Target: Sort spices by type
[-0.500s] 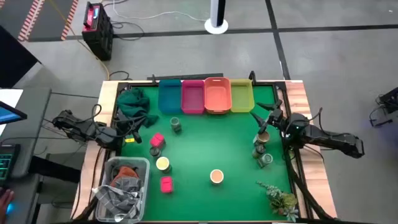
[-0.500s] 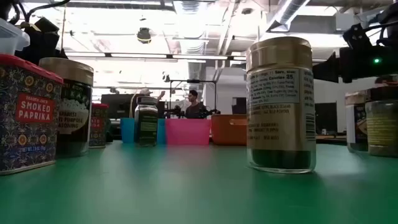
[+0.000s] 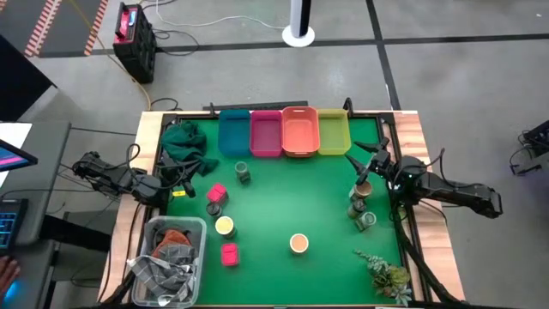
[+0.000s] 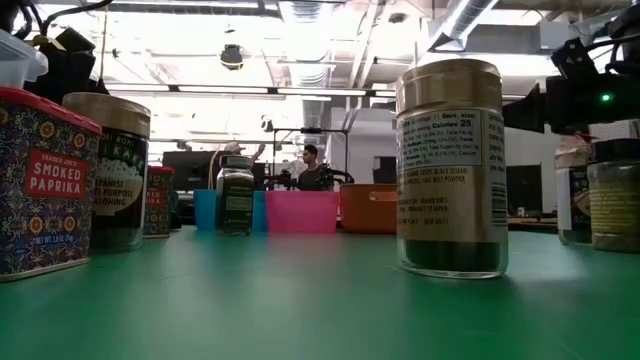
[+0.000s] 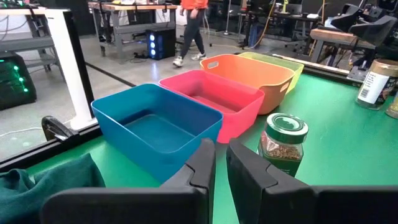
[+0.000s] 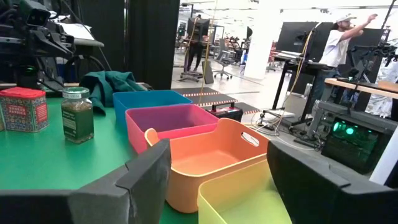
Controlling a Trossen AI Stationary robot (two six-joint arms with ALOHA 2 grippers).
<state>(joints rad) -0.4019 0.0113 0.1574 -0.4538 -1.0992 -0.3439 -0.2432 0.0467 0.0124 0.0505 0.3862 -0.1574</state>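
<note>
Seen from its wrist, the clenched, empty left gripper faces a green-lidded glass jar just ahead, before smooth plastic bins. The right gripper, jaws spread and empty, hangs over the bins' far end, jars beside it; overhead, open green mat lies between.

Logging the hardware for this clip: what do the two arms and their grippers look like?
Both arms are black, jointed and slim, with loose black cables trailing along them. The right arm shows a small green light near its wrist. The left gripper and right gripper have chunky matte-black fingers.
</note>
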